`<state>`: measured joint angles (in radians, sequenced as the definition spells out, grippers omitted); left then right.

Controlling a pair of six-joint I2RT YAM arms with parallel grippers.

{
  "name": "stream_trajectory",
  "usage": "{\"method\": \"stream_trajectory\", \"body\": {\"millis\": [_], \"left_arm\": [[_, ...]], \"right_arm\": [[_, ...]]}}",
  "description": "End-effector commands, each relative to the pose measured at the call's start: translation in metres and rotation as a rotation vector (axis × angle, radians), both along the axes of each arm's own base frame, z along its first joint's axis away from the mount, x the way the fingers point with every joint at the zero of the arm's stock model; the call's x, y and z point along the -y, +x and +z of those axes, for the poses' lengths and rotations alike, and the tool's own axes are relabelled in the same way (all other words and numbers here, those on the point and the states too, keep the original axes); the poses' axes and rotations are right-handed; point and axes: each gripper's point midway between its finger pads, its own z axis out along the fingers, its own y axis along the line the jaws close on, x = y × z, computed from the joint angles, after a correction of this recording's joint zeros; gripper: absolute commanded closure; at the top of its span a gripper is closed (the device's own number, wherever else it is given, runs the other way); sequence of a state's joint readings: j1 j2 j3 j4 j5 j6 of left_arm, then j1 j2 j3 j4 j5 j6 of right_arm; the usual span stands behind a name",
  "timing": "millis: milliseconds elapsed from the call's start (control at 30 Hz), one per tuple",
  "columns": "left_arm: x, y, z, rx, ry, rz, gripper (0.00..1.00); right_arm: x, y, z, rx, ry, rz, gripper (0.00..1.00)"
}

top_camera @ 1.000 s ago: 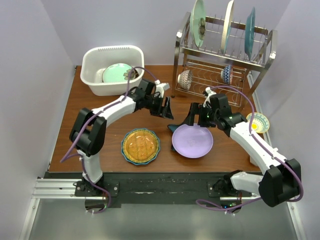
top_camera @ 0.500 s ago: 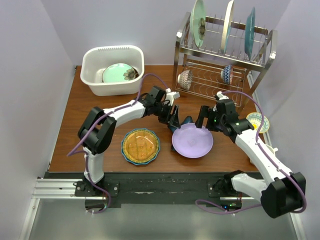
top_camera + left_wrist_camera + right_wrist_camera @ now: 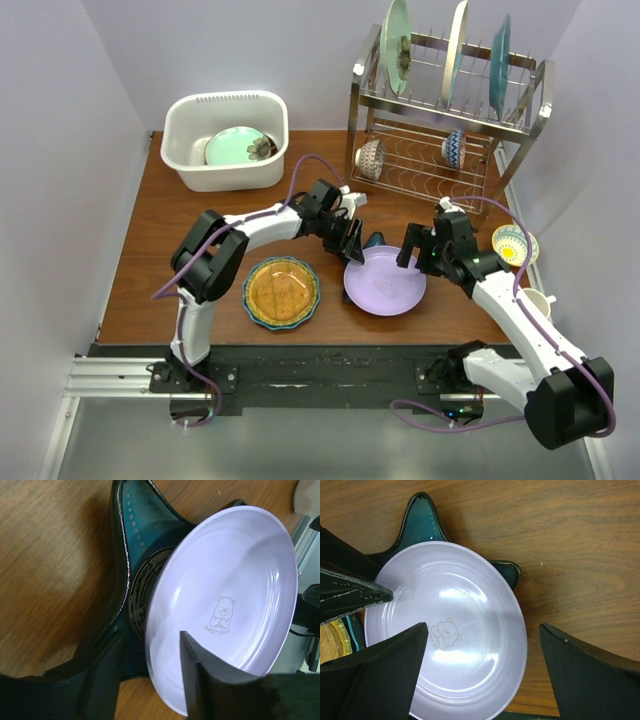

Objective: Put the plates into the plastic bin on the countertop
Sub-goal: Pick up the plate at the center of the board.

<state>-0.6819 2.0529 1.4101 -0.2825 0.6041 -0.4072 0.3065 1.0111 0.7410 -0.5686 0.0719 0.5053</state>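
Observation:
A lavender plate (image 3: 385,283) lies on a blue star-shaped plate (image 3: 374,240) on the countertop (image 3: 190,240). My left gripper (image 3: 352,247) is open, its jaws either side of the lavender plate's left rim. In the left wrist view (image 3: 150,675) one finger lies over the plate (image 3: 225,595) and the other over the star plate (image 3: 142,540). My right gripper (image 3: 413,252) is open and empty above the plate's far right edge; its wrist view (image 3: 482,675) looks down on the plate (image 3: 455,645). An amber plate (image 3: 281,292) lies to the left. The plastic bin (image 3: 190,128) holds a mint plate (image 3: 233,147).
A steel wire dish rack (image 3: 450,110) stands at the back right with three plates upright on top and two small bowls below. A yellow dotted bowl (image 3: 516,245) and a white mug (image 3: 535,300) sit at the right edge.
My left gripper has moved right and forward to the lavender plate's left rim. My right gripper has drawn back to the right, off the plate's left side.

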Motion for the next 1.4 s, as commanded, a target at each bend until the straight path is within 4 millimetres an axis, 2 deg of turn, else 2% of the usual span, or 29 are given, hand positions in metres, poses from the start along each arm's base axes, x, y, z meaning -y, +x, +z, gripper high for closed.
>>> {"method": "stream_trajectory", "body": {"millis": [0, 167, 200, 267, 633, 1200, 1367], "left_arm": [[0.008, 0.005, 0.001, 0.024, -0.012, -0.019, 0.55], [0.011, 0.004, 0.001, 0.017, -0.016, -0.034, 0.8], [0.011, 0.003, 0.001, 0.018, -0.013, -0.036, 0.92], [0.011, 0.004, 0.003, 0.022, -0.014, -0.032, 1.0], [0.009, 0.017, 0.034, 0.111, -0.007, -0.003, 1.0], [-0.014, 0.034, 0.045, 0.134, 0.013, 0.062, 1.0], [-0.027, 0.042, 0.05, 0.139, 0.015, 0.091, 1.0]], "right_arm": [[0.001, 0.002, 0.001, 0.033, 0.025, -0.037, 0.04], [-0.001, 0.003, 0.002, 0.044, 0.044, -0.037, 0.04], [-0.002, 0.003, 0.001, 0.043, 0.046, -0.032, 0.04], [-0.003, 0.004, 0.002, 0.042, 0.048, -0.029, 0.04], [-0.01, 0.009, 0.014, 0.082, 0.076, 0.002, 0.01], [-0.017, 0.015, 0.02, 0.1, 0.102, 0.026, 0.01], [-0.017, 0.016, 0.019, 0.1, 0.103, 0.025, 0.01]]}}
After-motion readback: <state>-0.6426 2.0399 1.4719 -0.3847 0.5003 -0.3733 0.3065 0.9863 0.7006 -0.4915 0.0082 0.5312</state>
